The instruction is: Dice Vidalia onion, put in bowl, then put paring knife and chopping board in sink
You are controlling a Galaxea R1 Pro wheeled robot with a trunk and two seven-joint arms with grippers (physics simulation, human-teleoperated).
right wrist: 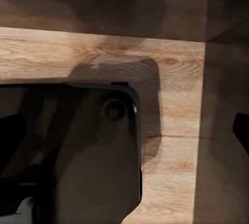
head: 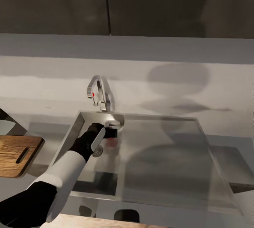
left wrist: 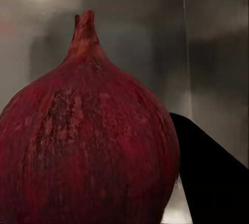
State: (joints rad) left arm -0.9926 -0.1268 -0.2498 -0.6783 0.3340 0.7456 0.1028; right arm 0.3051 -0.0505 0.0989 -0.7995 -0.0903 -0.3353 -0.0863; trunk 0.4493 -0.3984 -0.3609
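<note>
The left arm's black fingers [head: 110, 133] reach into the rectangular grey steel sink [head: 158, 157], apparently grasping the round dark-red Vidalia onion [left wrist: 88, 151] between them; next, lifting it to the brown wooden chopping board [head: 16, 154].

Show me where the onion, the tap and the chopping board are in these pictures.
Vidalia onion [left wrist: 88, 146]: left wrist view, middle of its red skin.
Tap [head: 100, 94]: head view, on the curved chrome spout behind the sink.
Chopping board [head: 14, 154]: head view, on the wood grain beside its slot handle.
</note>
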